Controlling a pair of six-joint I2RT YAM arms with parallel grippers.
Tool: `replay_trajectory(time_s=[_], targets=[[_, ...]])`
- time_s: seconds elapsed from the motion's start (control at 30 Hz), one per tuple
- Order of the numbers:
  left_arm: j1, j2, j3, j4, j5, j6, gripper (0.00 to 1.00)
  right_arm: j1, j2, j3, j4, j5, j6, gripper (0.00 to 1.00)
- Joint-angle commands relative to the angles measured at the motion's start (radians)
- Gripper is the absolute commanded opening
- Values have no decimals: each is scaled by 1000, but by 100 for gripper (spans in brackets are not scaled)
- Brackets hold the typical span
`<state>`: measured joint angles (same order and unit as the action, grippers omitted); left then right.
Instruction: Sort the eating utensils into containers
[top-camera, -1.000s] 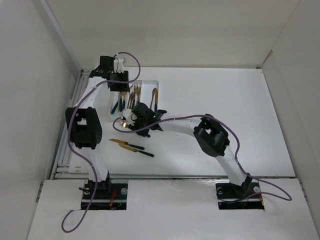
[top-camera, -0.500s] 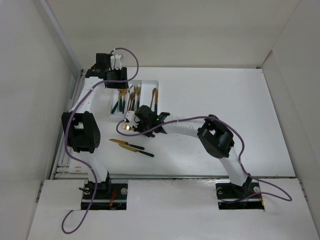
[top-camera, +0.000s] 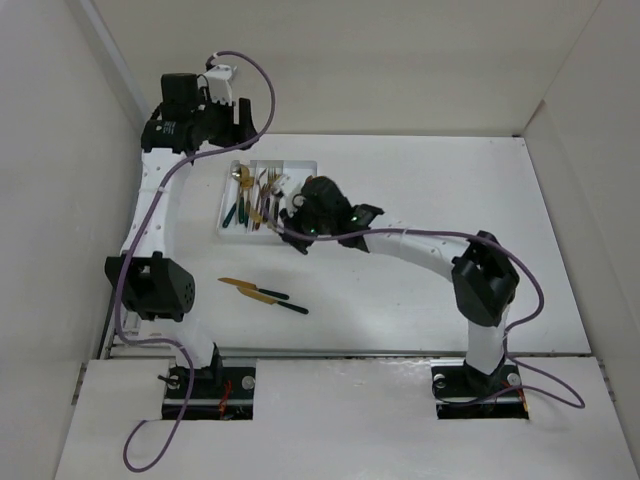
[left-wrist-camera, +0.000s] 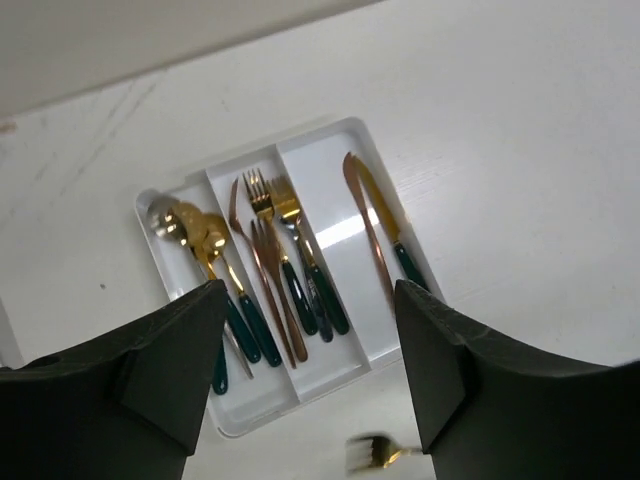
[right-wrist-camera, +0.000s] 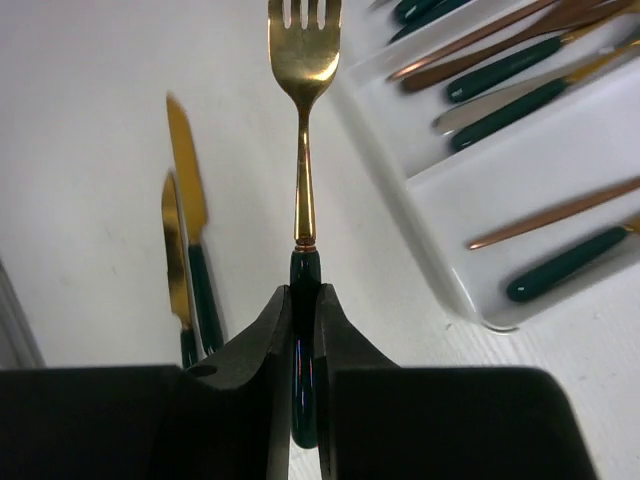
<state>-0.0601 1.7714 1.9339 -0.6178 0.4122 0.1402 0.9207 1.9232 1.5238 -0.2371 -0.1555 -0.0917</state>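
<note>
The white cutlery tray (top-camera: 300, 166) lies at the back left of the table. In the left wrist view its left compartment (left-wrist-camera: 190, 290) holds spoons (left-wrist-camera: 205, 240), the middle one holds forks (left-wrist-camera: 270, 215), and the right one holds knives (left-wrist-camera: 365, 195). My right gripper (top-camera: 293, 238) is shut on the dark green handle of a gold fork (right-wrist-camera: 304, 150), which it holds in the air just off the tray's near end (right-wrist-camera: 440, 270). The gripper (right-wrist-camera: 305, 300) also shows in the right wrist view. My left gripper (top-camera: 235, 118) is open and empty (left-wrist-camera: 310, 400), high above the tray. Two gold knives (top-camera: 255, 290) (top-camera: 285, 302) lie on the table.
The two knives (right-wrist-camera: 185, 170) (right-wrist-camera: 175, 260) lie side by side to the left of the held fork in the right wrist view. White walls enclose the table on the left, back and right. A metal rail (top-camera: 130, 300) runs along the left edge.
My right gripper has closed on the fork by the tray's near end and lifted it off the table. My left arm has lifted back and to the left, uncovering the tray.
</note>
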Motion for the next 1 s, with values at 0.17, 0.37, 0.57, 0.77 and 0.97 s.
replay_trajectory(time_s=[0.17, 0.37, 0.57, 0.77, 0.97], targets=[[-19, -113, -15, -79, 381, 119, 52, -273, -147, -56, 354, -161, 451, 0], [-139, -92, -108, -108, 401, 171, 60, -293, -191, -46, 465, -107, 589, 0], [-218, -47, -147, -66, 390, 136, 73, -293, -228, -126, 585, -52, 693, 0], [-236, -7, -138, -46, 390, 90, 71, -284, -260, -159, 619, -18, 759, 0], [-236, 11, -147, -11, 378, 58, 59, -263, -260, -169, 642, -9, 768, 0]])
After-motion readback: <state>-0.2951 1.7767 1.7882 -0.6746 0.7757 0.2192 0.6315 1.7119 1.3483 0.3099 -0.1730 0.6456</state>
